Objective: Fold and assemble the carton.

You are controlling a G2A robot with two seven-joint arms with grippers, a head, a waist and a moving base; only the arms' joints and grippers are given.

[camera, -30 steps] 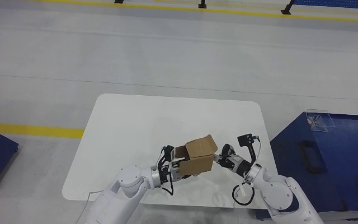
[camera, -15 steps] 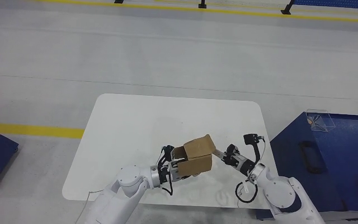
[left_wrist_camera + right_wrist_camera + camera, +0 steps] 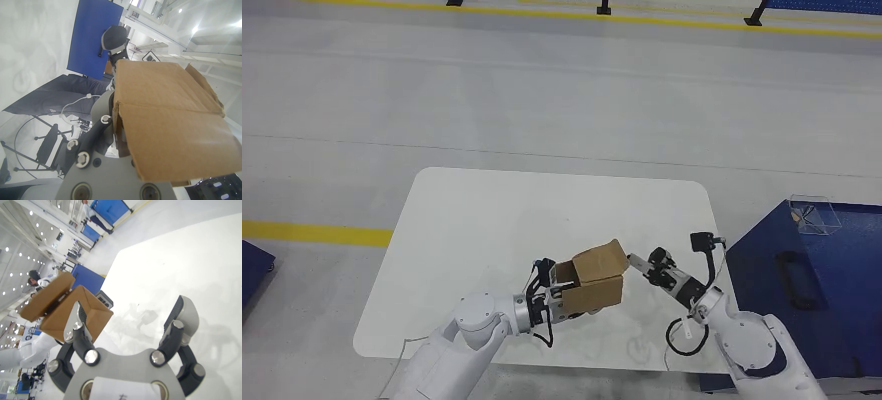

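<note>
Top view: the left gripper [image 3: 560, 296] is clamped on one end of the cardboard carton [image 3: 594, 280], above the table [image 3: 472, 240]. The right gripper [image 3: 640, 263] is just beside the other end. Left wrist view: the carton wall is between the jaws. Right wrist view: the jaws are wide apart and empty, with the carton beyond one finger.

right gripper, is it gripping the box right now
No, the right gripper is open, with bare table showing between its fingers and the box beside it.

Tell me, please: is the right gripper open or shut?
Open. The right gripper holds nothing: its fingers stand wide apart, with the table seen between them.
</note>
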